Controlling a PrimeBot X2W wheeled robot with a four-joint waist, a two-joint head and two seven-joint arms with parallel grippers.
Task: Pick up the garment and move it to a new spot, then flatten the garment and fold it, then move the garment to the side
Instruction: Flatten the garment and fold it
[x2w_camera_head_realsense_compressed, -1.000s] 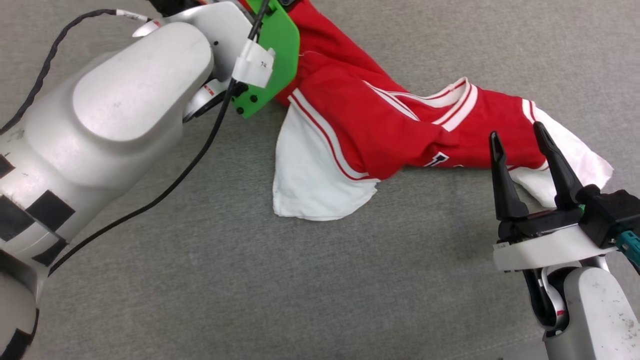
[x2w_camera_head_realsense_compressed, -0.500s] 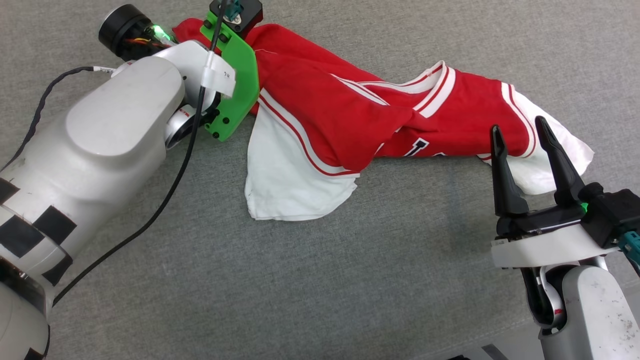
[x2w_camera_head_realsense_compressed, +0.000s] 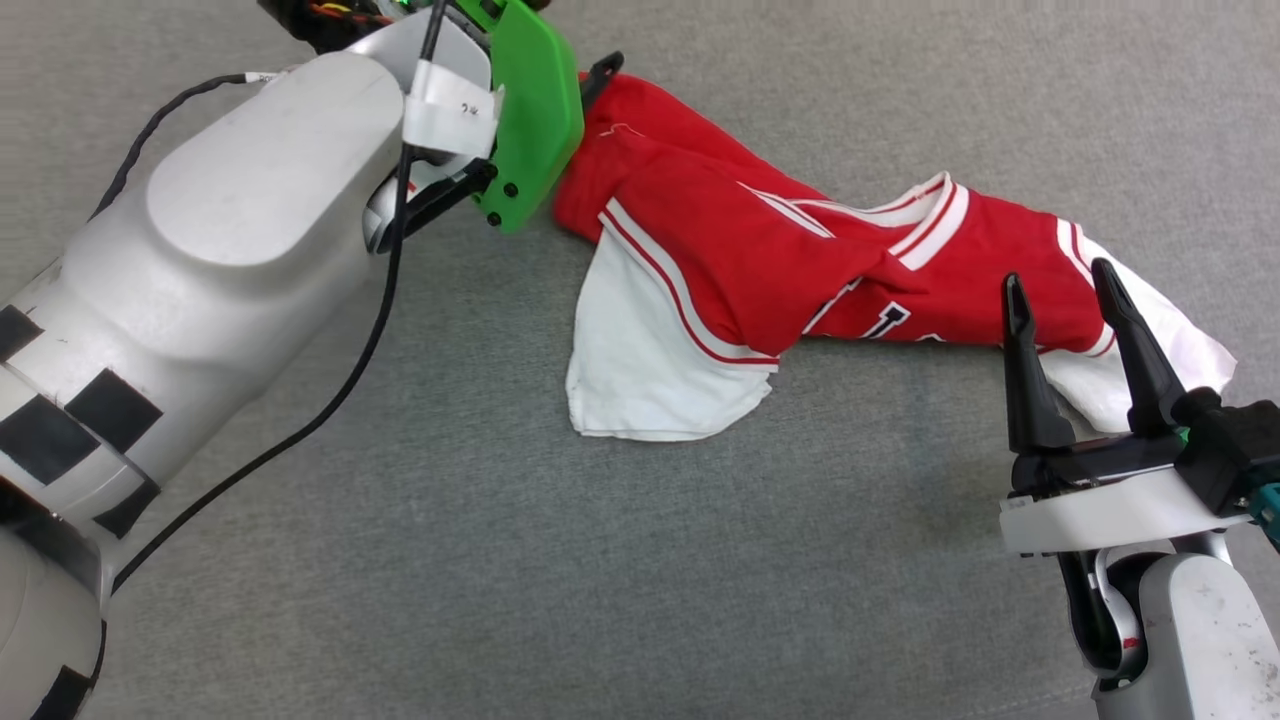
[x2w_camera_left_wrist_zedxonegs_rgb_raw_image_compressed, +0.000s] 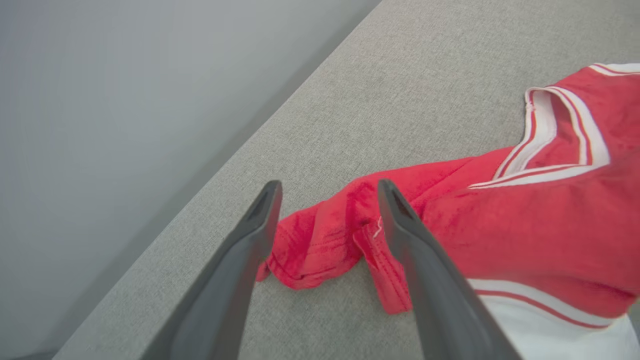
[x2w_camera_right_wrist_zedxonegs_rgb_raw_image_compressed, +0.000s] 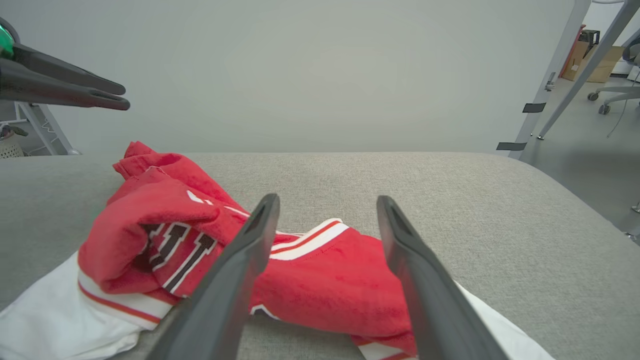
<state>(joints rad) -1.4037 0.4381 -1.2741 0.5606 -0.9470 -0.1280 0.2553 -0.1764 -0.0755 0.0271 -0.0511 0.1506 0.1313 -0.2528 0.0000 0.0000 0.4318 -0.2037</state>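
garment: red jersey shirt with white sleeves (x2w_camera_head_realsense_compressed: 720, 250), bunched along far side of grey fabric counter (x2w_camera_head_realsense_compressed: 700, 560) | left jaws: released over red hem corner (x2w_camera_left_wrist_zedxonegs_rgb_raw_image_compressed: 320, 250) | right jaws: released by white sleeve (x2w_camera_head_realsense_compressed: 1190, 345) | next: pinch both ends low, pull apart evenly

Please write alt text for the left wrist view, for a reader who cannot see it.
The open left gripper hangs over a crumpled red corner of the garment, which lies on a grey fabric surface. White striped trim shows at right.

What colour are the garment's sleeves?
White, with red-striped trim where they join the red garment; clearest in the head view.
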